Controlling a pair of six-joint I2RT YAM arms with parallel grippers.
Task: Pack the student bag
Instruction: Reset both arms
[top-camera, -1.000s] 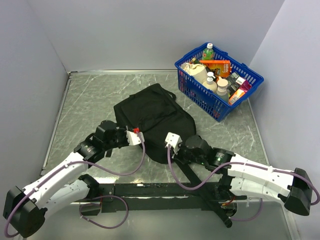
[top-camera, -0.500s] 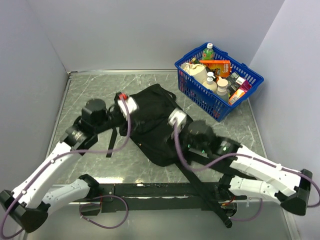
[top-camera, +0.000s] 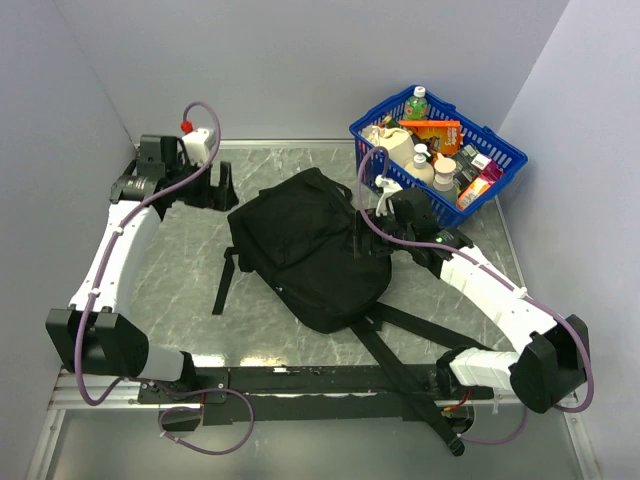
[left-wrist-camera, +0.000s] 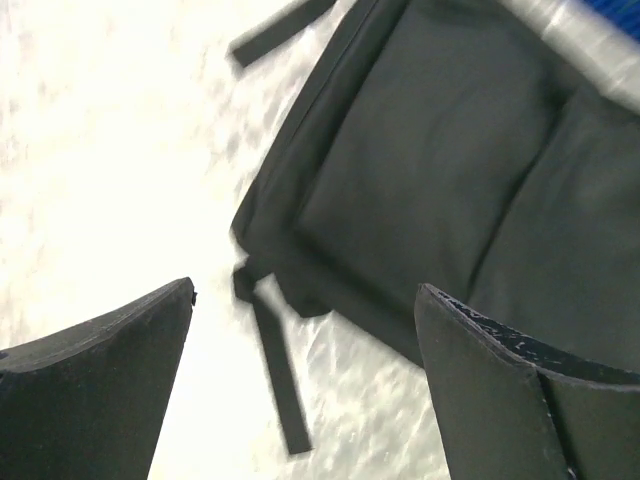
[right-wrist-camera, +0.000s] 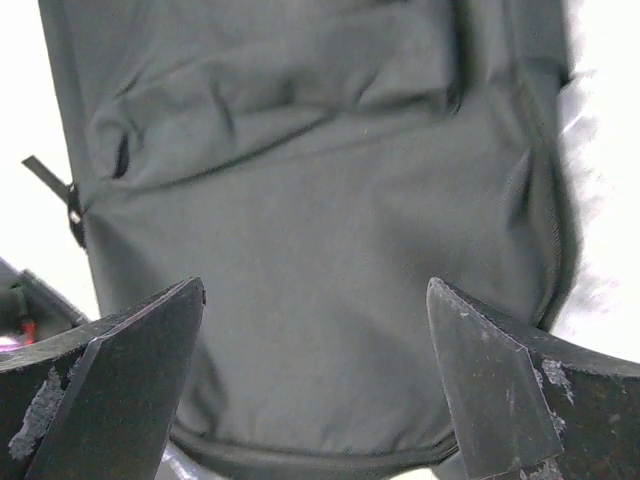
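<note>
As arms stretch, left claw (top-camera: 214, 193), right claw (top-camera: 358, 236) agape, student bag (top-camera: 300, 255) between

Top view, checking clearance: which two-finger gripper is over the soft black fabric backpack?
The right gripper, open above the black backpack; the left gripper is over grey table.

Student bag (top-camera: 300, 245) is showing matt black cloth; worktop (top-camera: 170, 260) looking smooth, marbled grey; mesh basket (top-camera: 395, 185) showing blue plastic.
</note>
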